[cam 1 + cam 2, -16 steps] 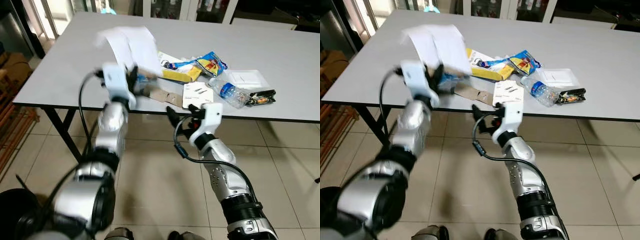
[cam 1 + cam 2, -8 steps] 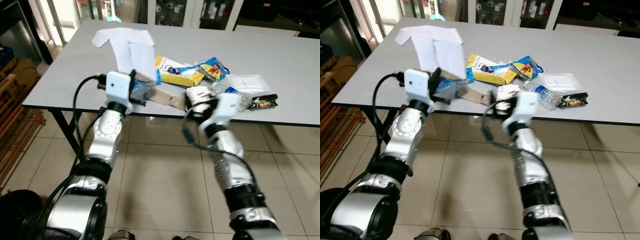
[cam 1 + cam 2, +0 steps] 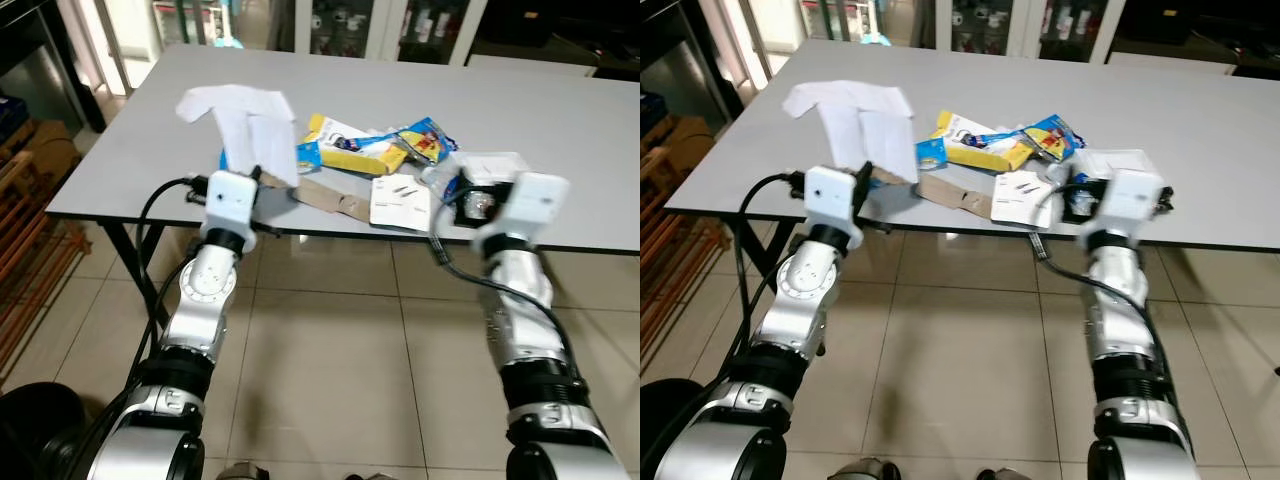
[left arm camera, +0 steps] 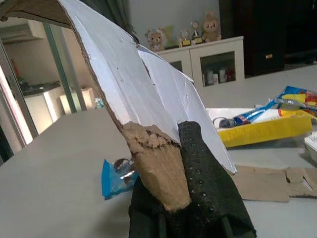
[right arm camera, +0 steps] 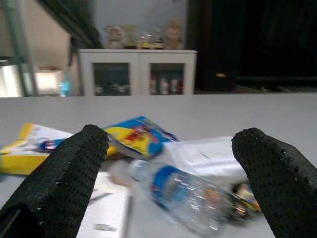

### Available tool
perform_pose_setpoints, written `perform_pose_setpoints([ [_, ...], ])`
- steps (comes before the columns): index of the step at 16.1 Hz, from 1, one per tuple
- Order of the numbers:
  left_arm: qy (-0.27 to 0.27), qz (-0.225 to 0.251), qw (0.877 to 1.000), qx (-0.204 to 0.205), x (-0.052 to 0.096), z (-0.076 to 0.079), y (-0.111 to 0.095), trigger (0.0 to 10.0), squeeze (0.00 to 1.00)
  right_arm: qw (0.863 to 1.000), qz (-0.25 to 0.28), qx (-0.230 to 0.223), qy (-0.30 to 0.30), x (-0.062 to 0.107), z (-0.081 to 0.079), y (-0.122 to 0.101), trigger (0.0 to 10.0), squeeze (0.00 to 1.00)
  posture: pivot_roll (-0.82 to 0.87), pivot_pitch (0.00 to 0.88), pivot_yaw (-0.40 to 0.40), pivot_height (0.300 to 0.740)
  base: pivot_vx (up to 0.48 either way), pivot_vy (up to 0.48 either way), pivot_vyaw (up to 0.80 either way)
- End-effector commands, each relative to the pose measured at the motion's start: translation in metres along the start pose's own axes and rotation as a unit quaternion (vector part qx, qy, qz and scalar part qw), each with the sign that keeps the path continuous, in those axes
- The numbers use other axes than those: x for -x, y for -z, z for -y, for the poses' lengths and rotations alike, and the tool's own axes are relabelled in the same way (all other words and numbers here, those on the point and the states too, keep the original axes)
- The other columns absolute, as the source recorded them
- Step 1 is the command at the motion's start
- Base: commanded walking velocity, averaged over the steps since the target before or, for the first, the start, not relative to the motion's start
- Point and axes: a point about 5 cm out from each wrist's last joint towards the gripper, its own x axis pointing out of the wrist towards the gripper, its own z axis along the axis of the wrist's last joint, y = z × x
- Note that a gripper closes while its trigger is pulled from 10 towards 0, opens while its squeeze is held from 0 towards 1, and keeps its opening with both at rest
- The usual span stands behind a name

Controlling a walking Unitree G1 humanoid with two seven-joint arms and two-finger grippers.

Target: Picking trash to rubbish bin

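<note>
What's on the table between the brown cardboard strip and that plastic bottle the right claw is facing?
A white leaflet lies flat between the cardboard strip and the plastic bottle, clearest in the eye views. The open right claw frames the bottle.

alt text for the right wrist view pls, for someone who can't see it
The right gripper, its two black fingers spread wide apart, faces a clear plastic bottle lying on the grey table. Behind the bottle lie a yellow and blue snack packet and a white tray.

No legible text on the snack packets [image 3: 428,137], bottle [image 5: 185,195] or leaflet [image 3: 399,200].
</note>
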Motion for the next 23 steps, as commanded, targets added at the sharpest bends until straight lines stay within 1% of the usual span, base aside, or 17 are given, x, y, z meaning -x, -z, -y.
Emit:
perform_pose_setpoints([
  [1, 0.001, 0.0, 1.0, -0.004, 0.0, 0.0, -0.003, 10.0, 0.0, 1.0, -0.01, 0.007, 0.013, 0.001, 0.006, 0.005, 10.0, 0.0, -0.07, 0.016, -0.051, 0.74, 0.0, 0.0, 0.0],
  [2, 0.003, -0.011, 1.0, 0.014, 0.0, 0.003, 0.002, 10.0, 0.0, 1.0, -0.018, 0.014, 0.009, 0.002, 0.004, 0.009, 10.0, 0.0, -0.07, 0.015, -0.051, 0.74, 0.0, 0.0, 0.0],
  [3, 0.009, -0.018, 1.0, 0.018, 0.001, 0.006, 0.003, 10.0, 0.0, 1.0, -0.02, 0.012, 0.007, 0.002, 0.003, 0.01, 10.0, 0.0, -0.07, 0.013, -0.044, 0.74, 0.0, 0.0, 0.0],
  [4, 0.012, -0.02, 1.0, 0.013, 0.001, 0.008, 0.004, 10.0, 0.0, 1.0, -0.018, 0.013, 0.009, 0.001, 0.001, 0.01, 10.0, 0.0, -0.07, 0.01, -0.042, 0.74, 0.0, 0.0, 0.0],
  [5, 0.004, -0.022, 1.0, 0.02, 0.0, 0.007, 0.003, 10.0, 0.0, 1.0, -0.016, 0.008, 0.014, 0.001, 0.0, 0.009, 10.0, 0.0, -0.07, 0.01, -0.04, 0.74, 0.0, 0.0, 0.0],
  [7, -0.014, -0.027, 0.999, 0.03, -0.004, 0.007, 0.003, 10.0, 0.0, 1.0, -0.019, -0.003, 0.009, 0.002, -0.008, 0.012, 10.0, 0.0, -0.07, 0.01, -0.042, 0.74, 0.0, 0.0, 0.0],
  [9, -0.013, -0.027, 0.999, 0.037, -0.005, 0.011, 0.001, 10.0, 0.0, 1.0, -0.023, -0.01, -0.003, 0.003, -0.018, 0.015, 10.0, 0.0, -0.07, 0.011, -0.045, 0.74, 0.0, 0.0, 0.0],
  [12, -0.014, -0.026, 0.999, 0.044, -0.005, 0.013, 0.001, 10.0, 0.0, 0.999, -0.027, -0.015, -0.012, 0.003, -0.024, 0.016, 10.0, 0.0, -0.07, 0.016, -0.046, 0.74, 0.0, 0.0, 0.0],
  [16, -0.019, -0.028, 0.998, 0.048, -0.003, 0.012, 0.002, 10.0, 0.0, 0.999, -0.035, -0.019, -0.023, 0.006, -0.028, 0.021, 10.0, 0.0, -0.07, 0.032, -0.055, 0.74, -0.299, 0.0, 0.0],
  [23, -0.02, -0.031, 0.998, 0.05, 0.001, 0.012, 0.004, 10.0, 0.0, 0.998, -0.042, -0.022, -0.032, 0.009, -0.032, 0.024, 10.0, 0.0, -0.07, 0.029, -0.058, 0.74, -0.306, 0.0, 0.0],
])
